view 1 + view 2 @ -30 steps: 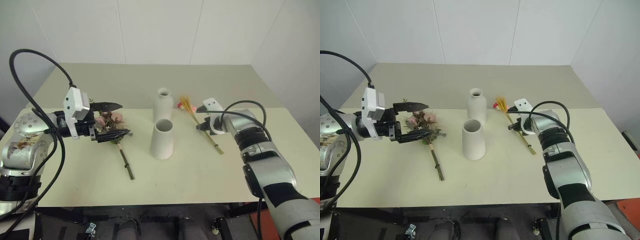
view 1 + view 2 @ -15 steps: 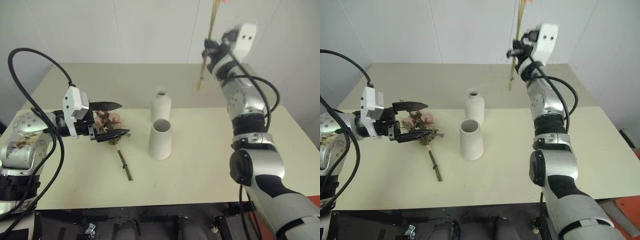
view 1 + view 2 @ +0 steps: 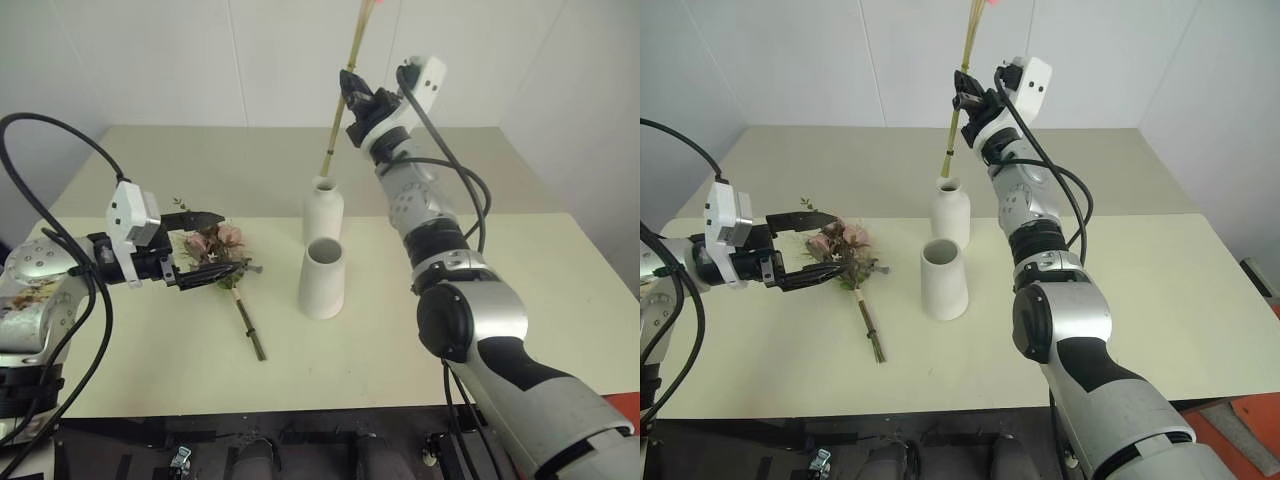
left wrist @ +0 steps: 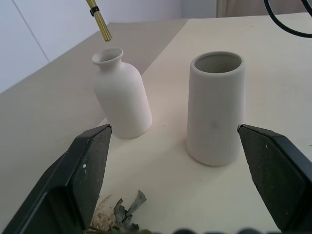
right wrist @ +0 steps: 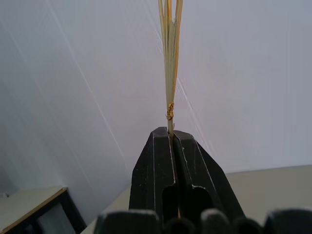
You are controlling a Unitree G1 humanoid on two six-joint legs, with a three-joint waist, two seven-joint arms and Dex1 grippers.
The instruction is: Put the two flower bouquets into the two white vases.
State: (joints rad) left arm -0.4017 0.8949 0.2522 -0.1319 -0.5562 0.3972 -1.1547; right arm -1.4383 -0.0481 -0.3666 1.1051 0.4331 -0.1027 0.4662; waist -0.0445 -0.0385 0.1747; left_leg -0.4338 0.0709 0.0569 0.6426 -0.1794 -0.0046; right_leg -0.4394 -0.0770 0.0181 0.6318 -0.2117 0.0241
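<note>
Right claw (image 3: 349, 88) clamped on yellow stalk (image 3: 336, 125), tip just above bottle vase (image 3: 323, 211).

Right end effector (image 3: 352, 88) raised, clamped, left (image 3: 205, 247) spread

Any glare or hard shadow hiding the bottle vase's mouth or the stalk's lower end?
Left eye view: light even, no glare; the bottle vase casts only a faint shadow, mouth plain; the yellow stalk runs off the top edge. Left wrist view: stalk end plainly lit near the mouth.
</note>
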